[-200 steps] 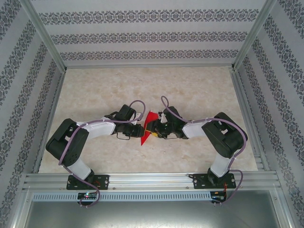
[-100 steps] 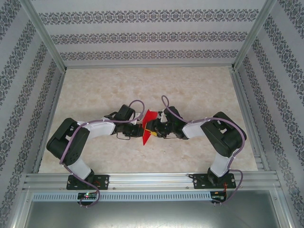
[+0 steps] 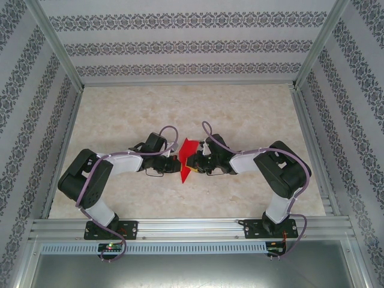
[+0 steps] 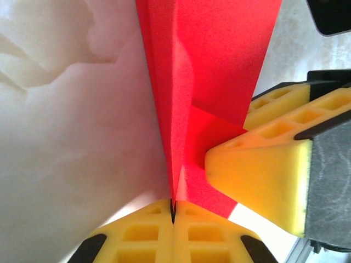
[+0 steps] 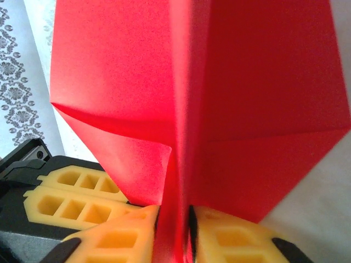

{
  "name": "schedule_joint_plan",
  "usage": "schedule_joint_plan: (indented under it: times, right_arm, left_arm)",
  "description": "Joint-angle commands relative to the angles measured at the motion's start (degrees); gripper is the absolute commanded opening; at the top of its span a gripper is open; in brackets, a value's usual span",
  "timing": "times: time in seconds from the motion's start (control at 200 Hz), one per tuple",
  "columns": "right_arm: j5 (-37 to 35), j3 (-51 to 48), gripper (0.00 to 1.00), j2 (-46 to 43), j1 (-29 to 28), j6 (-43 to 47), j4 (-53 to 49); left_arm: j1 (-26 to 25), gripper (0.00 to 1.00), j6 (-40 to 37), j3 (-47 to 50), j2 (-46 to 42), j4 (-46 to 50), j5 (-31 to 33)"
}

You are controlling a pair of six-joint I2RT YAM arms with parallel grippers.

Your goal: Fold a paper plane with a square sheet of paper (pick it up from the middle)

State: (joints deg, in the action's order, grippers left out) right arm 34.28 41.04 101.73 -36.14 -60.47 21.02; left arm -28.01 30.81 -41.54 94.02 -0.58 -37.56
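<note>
The red paper plane [image 3: 189, 151] hangs above the table's middle between both grippers, its point toward the near edge. My left gripper [image 3: 177, 159] is shut on one thin folded edge of it [image 4: 173, 205], the yellow jaws pressed together. My right gripper [image 3: 192, 161] faces it from the other side, and its jaws [image 5: 174, 211] are closing on the plane's centre crease [image 5: 184, 120], with the wings spread to either side. The right gripper's yellow finger [image 4: 263, 181] lies against the paper in the left wrist view. The left gripper's fingers [image 5: 71, 192] show at the lower left of the right wrist view.
The marble-patterned tabletop [image 3: 240, 114] stretches out behind and beside the arms. Patterned walls and aluminium frame rails [image 3: 186, 227] enclose the table on all sides.
The right gripper's jaws have narrowed onto the plane's centre fold. The left jaws have pressed fully together on the paper. Both grippers and the paper have stayed in about the same place.
</note>
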Motion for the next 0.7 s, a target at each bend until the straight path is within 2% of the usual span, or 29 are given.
schedule_joint_plan:
  times: [0.0,0.09,0.18,0.29,0.485,0.694]
  right_arm:
    - [-1.0,2.3,0.17,0.4,-0.4,2.7,-2.3]
    - [-1.4,3.4,0.11,0.0,-0.5,3.8,-4.3]
    - [-3.3,5.2,0.06,-1.4,-0.5,7.6,-11.0]
    - [-7.2,9.0,0.01,-3.2,-0.5,14.1,-22.3]
    - [-21.7,22.7,0.0,-3.2,-1.2,28.5,-50.9]
    - [-27.9,33.6,0.02,4.2,-1.5,34.8,-63.5]
  left_arm:
    - [1.0,0.05,1.8,0.9,-1.5,-3.8,-2.7]
    - [1.3,0.05,2.2,1.3,-1.5,-4.4,-3.1]
    - [2.1,0.06,3.1,2.0,-2.1,-5.4,-3.6]
    - [2.8,0.2,3.1,2.1,-2.8,-5.1,-3.6]
    - [4.1,0.35,2.4,2.9,-5.0,-3.5,-3.2]
    - [4.9,0.44,1.6,3.7,-7.1,-1.4,-2.9]
